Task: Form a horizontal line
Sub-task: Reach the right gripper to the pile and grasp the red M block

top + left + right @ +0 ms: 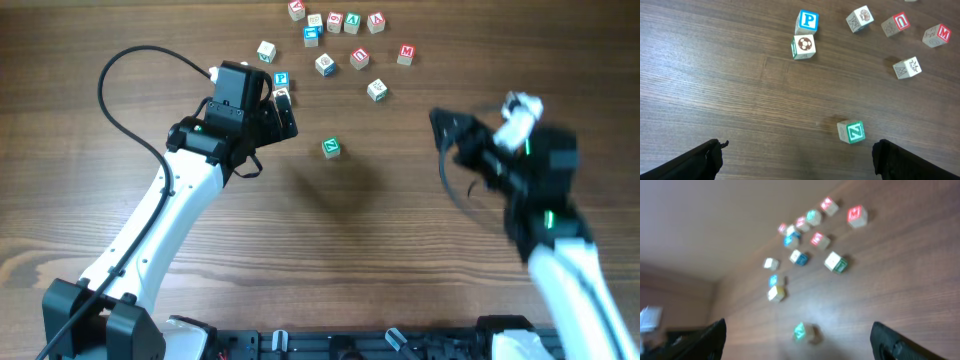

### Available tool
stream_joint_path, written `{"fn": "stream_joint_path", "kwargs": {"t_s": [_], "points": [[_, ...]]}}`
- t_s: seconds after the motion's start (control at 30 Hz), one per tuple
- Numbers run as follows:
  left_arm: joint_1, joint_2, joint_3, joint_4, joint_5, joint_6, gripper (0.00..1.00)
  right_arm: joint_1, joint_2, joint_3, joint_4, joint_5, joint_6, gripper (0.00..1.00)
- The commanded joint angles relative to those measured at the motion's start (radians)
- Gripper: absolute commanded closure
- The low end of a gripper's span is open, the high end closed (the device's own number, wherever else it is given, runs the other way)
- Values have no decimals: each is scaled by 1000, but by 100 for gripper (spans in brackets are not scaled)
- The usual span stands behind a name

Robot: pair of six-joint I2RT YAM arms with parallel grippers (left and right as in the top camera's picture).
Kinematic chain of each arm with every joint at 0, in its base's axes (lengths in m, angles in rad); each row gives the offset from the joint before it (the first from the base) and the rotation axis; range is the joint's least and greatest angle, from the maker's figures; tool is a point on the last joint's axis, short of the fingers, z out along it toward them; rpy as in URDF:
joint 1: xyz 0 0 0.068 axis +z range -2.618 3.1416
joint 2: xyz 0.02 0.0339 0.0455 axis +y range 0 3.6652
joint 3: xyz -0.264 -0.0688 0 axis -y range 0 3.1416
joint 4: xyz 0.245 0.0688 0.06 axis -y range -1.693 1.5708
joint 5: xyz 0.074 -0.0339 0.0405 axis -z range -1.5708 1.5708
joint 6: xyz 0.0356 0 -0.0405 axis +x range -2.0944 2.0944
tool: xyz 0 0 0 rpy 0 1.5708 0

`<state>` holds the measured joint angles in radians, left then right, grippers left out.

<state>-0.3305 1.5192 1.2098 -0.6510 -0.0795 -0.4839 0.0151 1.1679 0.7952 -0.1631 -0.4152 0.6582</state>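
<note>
The green N cube (331, 148) sat by itself near the middle of the surface (400, 250), well apart from the other blocks. The red M cube (405, 54) and the red arch-letter cube (359, 58) lay farther off, in the messy bunch at the far side. They were near each other but not touching. So the three did not make a line yet.

The left hand (797, 145) hung left of the N cube, fingers spread wide, with nothing in them. It was close to the blue P cube (281, 79) (that one is not for the line). The right hand (797, 326) was on the right and looked blurry. Its fingers were spread too, and it held nothing.

I think the hands were spread so one could drop over a cube and pinch it. The N cube looked easiest, with room all round.
</note>
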Motion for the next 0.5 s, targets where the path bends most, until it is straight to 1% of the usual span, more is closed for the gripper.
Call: {"fn": "stream_joint_path", "kwargs": {"t_s": [0.0, 0.07, 0.17, 0.27, 0.37, 0.47], "points": [[3, -8, -6, 2, 4, 5, 0, 16, 252, 263, -100, 53, -136, 10], [3, -8, -6, 3, 4, 5, 0, 48, 396, 423, -161, 133, -180, 11], [3, -8, -6, 2, 4, 5, 0, 101, 544, 591, -219, 276, -224, 11], [3, -8, -6, 2, 4, 5, 0, 142, 676, 713, -248, 414, -240, 10], [3, -8, -6, 2, 4, 5, 0, 170, 795, 805, -250, 491, -240, 6], [3, -8, -6, 2, 4, 5, 0, 185, 927, 904, -248, 534, -239, 6]]}}
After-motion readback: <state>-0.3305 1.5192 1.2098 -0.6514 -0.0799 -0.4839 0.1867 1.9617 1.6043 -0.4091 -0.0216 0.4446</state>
